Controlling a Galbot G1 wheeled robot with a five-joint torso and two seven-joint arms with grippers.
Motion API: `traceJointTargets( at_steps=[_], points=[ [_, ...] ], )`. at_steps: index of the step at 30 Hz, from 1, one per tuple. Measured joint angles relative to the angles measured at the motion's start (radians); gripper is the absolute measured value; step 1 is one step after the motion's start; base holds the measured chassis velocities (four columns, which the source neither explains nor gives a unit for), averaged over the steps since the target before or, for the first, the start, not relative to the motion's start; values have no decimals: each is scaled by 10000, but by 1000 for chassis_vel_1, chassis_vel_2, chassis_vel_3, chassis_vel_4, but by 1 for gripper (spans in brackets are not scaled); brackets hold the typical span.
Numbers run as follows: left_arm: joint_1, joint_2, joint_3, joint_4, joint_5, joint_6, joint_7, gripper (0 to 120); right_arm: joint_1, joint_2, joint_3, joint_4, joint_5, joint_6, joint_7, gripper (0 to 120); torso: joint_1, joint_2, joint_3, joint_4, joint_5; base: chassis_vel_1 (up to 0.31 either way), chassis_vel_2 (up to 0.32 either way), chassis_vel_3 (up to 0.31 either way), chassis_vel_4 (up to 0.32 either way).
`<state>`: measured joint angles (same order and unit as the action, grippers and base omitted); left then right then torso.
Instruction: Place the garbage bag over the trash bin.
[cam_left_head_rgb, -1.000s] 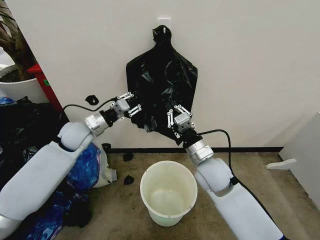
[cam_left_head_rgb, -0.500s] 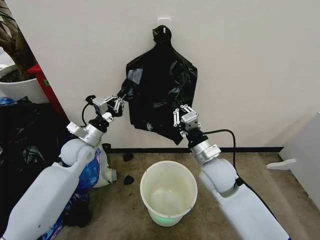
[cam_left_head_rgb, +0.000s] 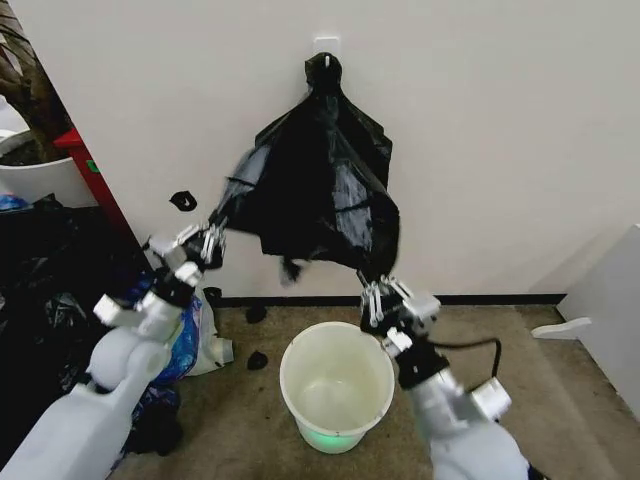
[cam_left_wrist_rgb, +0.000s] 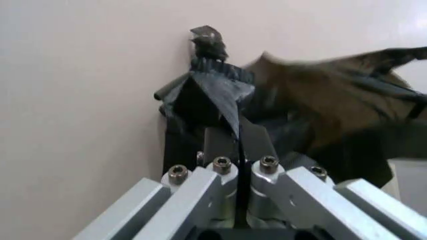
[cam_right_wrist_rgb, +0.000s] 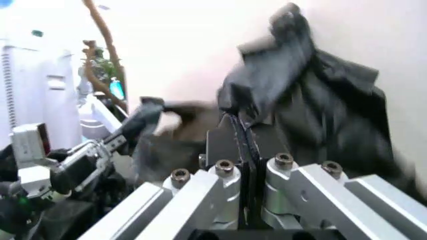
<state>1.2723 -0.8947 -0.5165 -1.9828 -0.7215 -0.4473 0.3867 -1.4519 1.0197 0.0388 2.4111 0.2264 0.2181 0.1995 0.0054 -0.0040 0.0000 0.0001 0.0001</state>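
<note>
Against the wall we see the garbage bag hanging from its knot, spread wide. Our left gripper clenches its 9 o'clock edge, our right gripper its 5 o'clock edge, above the trash bin, whose rim stands apart.

**What my robot's arms look like from here**

I see two arms in smooth pale grey-white shells, narrowing to ringed silver metal wrists. A black cable loops beside the right forearm. The left claw and the right claw are bare silver linkage bars joined by small dark socket-head screws, and each ends in flat black fingers.
</note>
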Motion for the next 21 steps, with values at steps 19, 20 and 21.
traceJointTargets(
  at_steps=[19,20,21],
  points=[
    [-258,509,45,-1943,-1352,533,-6,0,104,770,2115,376,-641,958,-514,0,1,0,3,-6,2,0,0,0,0],
    [-342,499,120,-1956,-1458,657,-25,0,105,765,2098,325,-578,890,-385,0,2,0,3,-6,3,0,0,0,0],
    [-390,472,233,-1950,-1535,741,-33,0,106,745,2090,229,-577,874,-316,0,2,0,3,-6,3,0,0,0,0]
  ],
)
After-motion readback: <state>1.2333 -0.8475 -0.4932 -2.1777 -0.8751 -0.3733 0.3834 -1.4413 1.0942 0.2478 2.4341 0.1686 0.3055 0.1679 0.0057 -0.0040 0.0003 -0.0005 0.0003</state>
